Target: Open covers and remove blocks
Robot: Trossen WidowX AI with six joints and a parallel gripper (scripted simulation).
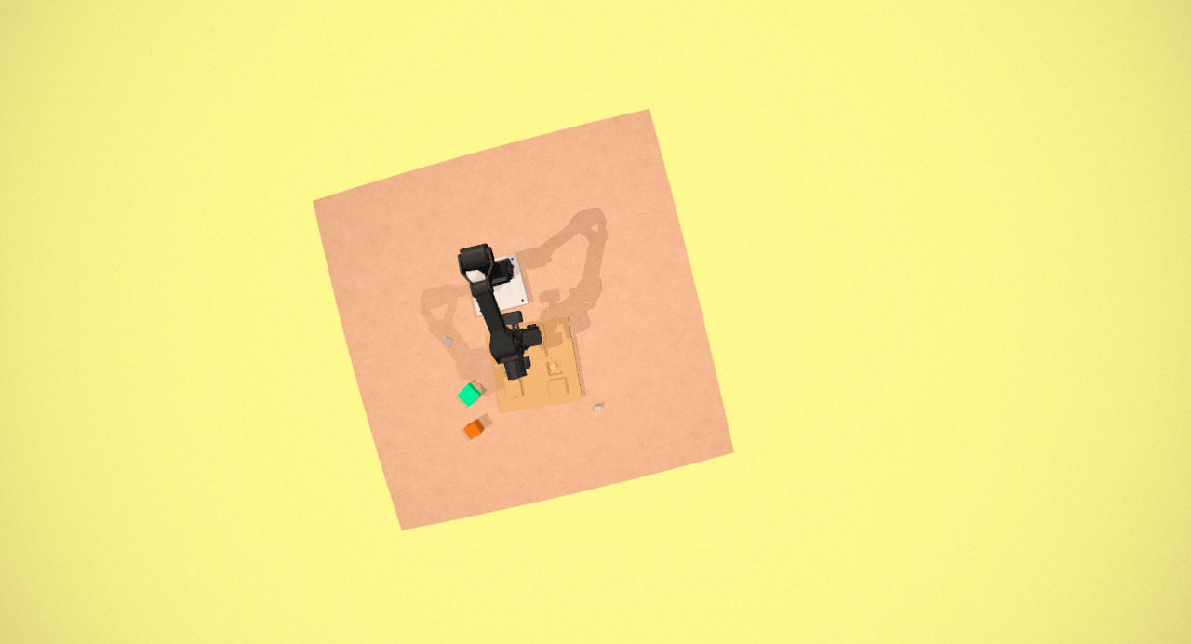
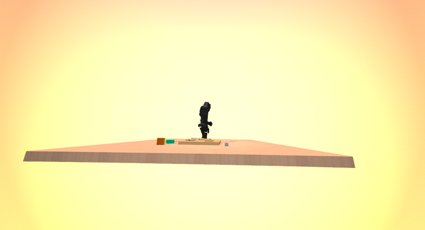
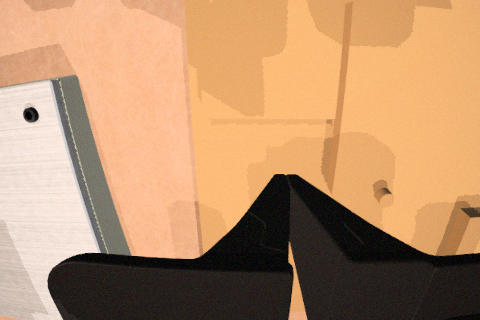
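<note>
The tan puzzle board (image 1: 532, 396) (image 2: 199, 142) (image 3: 315, 80) lies flat beside the arm's base. In the wrist view a large flat cover (image 3: 420, 95) with a raised left edge shows, and a short pin (image 3: 384, 195) stands near the fingers. A recessed edge shows at the lower right. A small pale-yellow piece (image 1: 554, 367) sits at a square opening. A green block (image 1: 469, 394) (image 2: 170, 141) and an orange block (image 1: 473, 429) (image 2: 160, 141) rest on the table, clear of the board. My gripper (image 3: 284, 186) (image 2: 204, 137) is shut and empty, low over the board. The arm hides part of the board from above.
The white base plate (image 1: 513, 292) (image 3: 30, 170) adjoins the board's rear side. One small grey piece (image 1: 448, 341) lies left of the board. Another small grey piece (image 1: 597, 407) (image 2: 226, 144) lies off its right corner. Arm shadows cross the board.
</note>
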